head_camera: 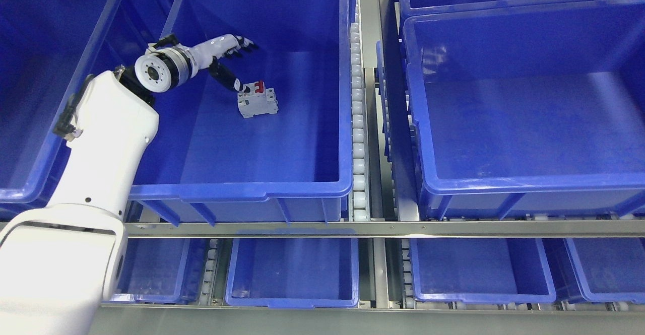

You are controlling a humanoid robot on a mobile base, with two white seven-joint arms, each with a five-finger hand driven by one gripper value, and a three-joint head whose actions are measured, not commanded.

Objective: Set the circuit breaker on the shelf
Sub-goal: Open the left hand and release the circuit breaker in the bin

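Head view: left hand [229, 60] released, thumb touching circuit breaker [257, 101]; breaker lies in blue bin [242, 186].

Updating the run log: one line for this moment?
left hand: open, thumb at circuit breaker | breaker: on floor of blue bin | right hand: not in view

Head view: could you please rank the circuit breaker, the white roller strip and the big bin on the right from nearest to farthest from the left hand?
1. Circuit breaker, just beside the left hand, inside the middle bin.
2. White roller strip, right of that bin.
3. Big bin on the right, beyond the rollers.
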